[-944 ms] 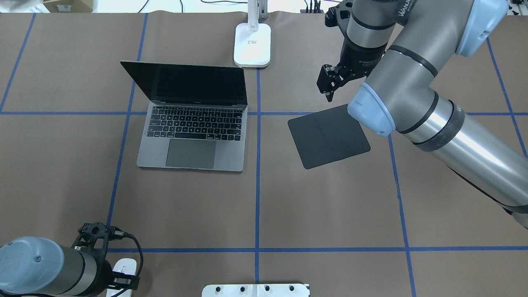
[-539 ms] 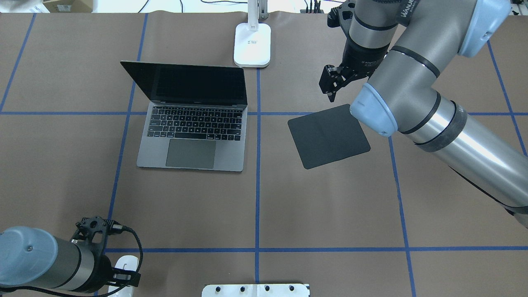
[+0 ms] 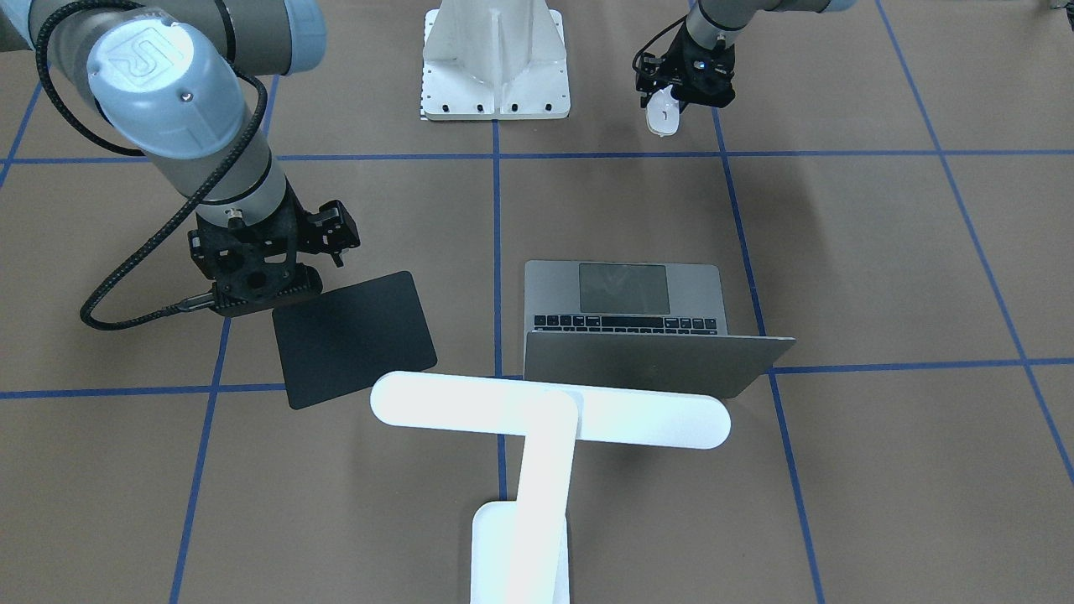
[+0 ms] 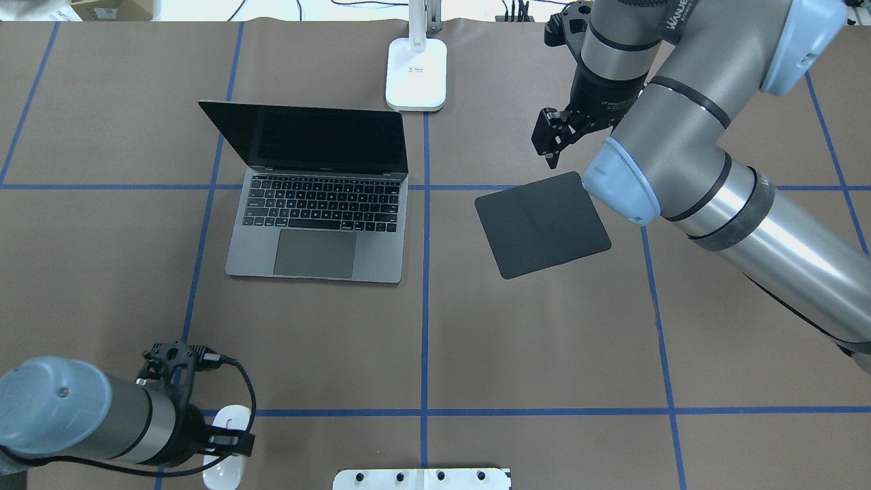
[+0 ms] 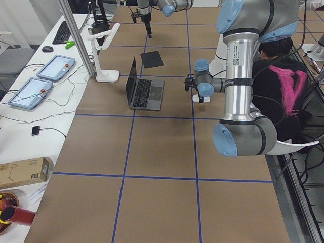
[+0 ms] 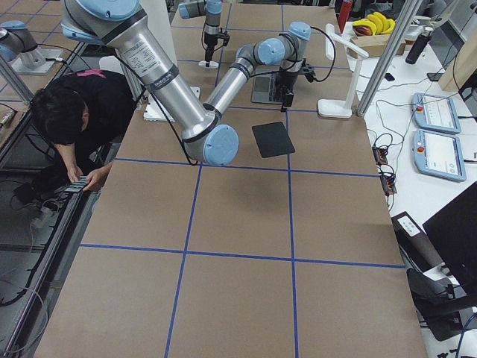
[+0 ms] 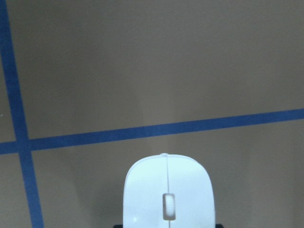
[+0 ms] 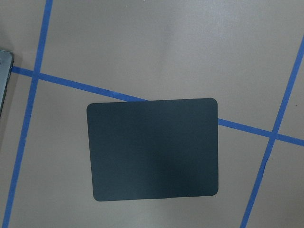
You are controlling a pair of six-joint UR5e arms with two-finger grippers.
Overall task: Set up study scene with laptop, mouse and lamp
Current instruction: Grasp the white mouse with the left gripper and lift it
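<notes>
The white mouse [image 4: 223, 450] sits between the fingers of my left gripper [image 4: 228, 442] at the near left of the table. It fills the bottom of the left wrist view [image 7: 166, 192] and shows in the front view [image 3: 661, 113] under that gripper [image 3: 681, 88]. The open grey laptop [image 4: 316, 224] stands left of centre, with its screen toward the far edge. The white lamp's base [image 4: 416, 75] stands behind it, and its T-shaped head [image 3: 550, 411] stands above that base. My right gripper [image 4: 551, 153] is open and empty above the far edge of the black mouse pad [image 4: 542, 224].
The black mouse pad [image 8: 152, 149] lies flat, right of the laptop and slightly rotated. A white ribbed pedestal [image 4: 422, 478] stands at the near middle edge. Blue tape lines cross the brown table. A person crouches beside the table in the side views.
My left gripper has moved right and a little forward, carrying the mouse with it. My right gripper has drifted slightly right above the mouse pad.
</notes>
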